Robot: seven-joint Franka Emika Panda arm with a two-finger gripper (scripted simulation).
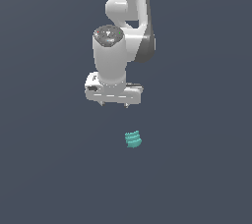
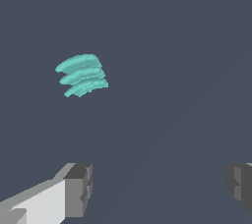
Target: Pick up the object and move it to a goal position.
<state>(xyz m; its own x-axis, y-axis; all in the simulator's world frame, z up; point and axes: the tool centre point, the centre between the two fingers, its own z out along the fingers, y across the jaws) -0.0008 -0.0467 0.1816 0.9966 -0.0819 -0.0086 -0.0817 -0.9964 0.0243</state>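
The arm [image 1: 125, 2] is glossy white, built of rounded, tubular segments with a dark grey band at one joint. A round grey cap with faint reddish and pale specks tops the wrist housing [image 1: 109, 35]. Below it sits a wide, flat white gripper [image 1: 114, 103] body with thin dark seams. In the wrist view, its fingers [image 2: 78, 188] end in blocky grey pads on white mounts.
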